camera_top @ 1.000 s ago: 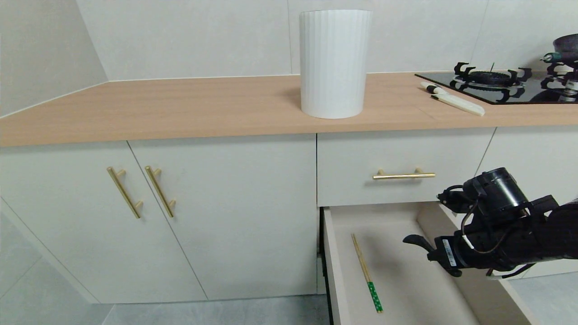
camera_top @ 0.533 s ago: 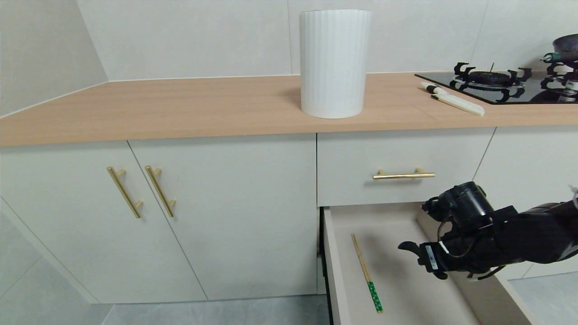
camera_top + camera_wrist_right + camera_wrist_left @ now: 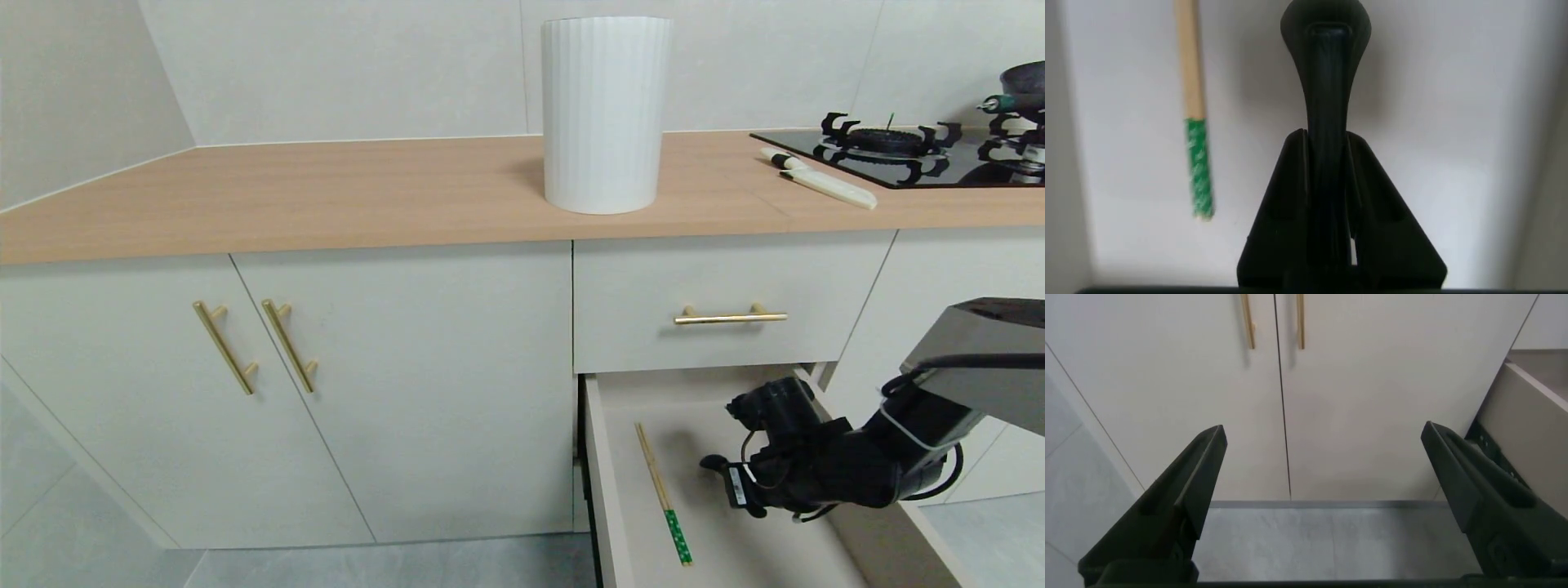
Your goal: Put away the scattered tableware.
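Bamboo chopsticks (image 3: 663, 506) lie stowed in the open drawer (image 3: 598, 457), near the right claw (image 3: 717, 465), pinched around a black spoon-like utensil; the left claw (image 3: 1323, 437) gapes wide. Next, likely release the black utensil in the drawer

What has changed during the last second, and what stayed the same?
The right gripper, shut on a black spoon-like utensil, moved down and toward the robot's left, deeper into the open drawer and nearer the chopsticks. The chopsticks, the white container and the knife on the counter stayed in place.
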